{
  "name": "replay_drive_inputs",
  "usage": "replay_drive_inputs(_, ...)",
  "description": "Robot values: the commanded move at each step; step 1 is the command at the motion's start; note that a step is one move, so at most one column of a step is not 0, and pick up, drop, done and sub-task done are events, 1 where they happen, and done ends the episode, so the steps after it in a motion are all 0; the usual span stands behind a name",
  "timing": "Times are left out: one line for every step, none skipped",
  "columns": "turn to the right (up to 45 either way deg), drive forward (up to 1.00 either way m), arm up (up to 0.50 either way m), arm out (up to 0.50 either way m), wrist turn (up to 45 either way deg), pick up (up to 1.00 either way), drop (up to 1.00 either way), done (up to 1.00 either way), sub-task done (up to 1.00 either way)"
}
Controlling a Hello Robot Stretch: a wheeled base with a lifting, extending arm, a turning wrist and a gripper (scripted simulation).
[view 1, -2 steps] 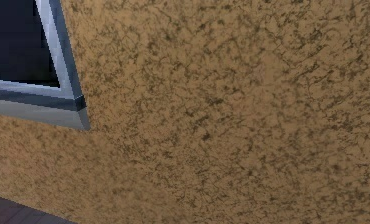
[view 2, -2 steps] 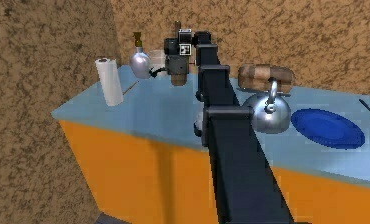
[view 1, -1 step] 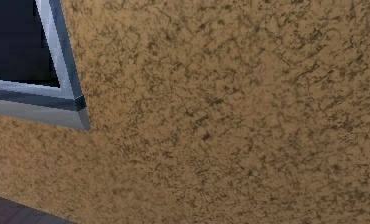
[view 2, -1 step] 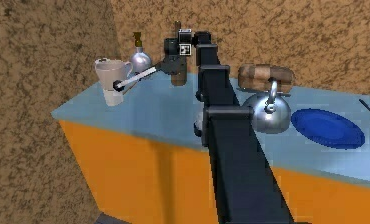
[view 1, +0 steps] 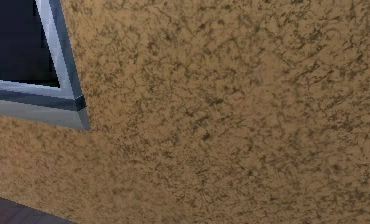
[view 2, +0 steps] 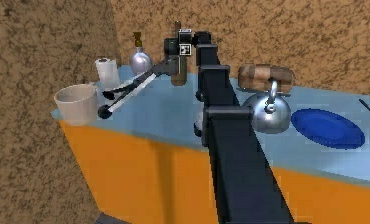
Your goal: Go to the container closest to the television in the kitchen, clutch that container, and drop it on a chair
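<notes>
One end effector, its hold unclear

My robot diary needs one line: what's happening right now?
arm: out over counter | tool: near white cup | holding: cannot tell | nearby: kettle, blue plate

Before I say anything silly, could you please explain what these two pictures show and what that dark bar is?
This is a wheeled robot with one arm. One picture looks ahead from the robot: a rough brown wall and the corner of a grey-framed dark panel. The other looks out sideways, where the arm reaches: the dark bar is the arm, ending in a gripper with two thin fingers. It extends above a blue-topped counter bearing a white cup, a paper roll, a metal kettle, a blue plate and a brown loaf-like thing. Whether the gripper holds anything cannot be told.
</notes>
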Motion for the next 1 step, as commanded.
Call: replay_drive_inputs(0.0,0.0,0.0,0.0,-27.0,0.0,0.0,0.0,0.0)
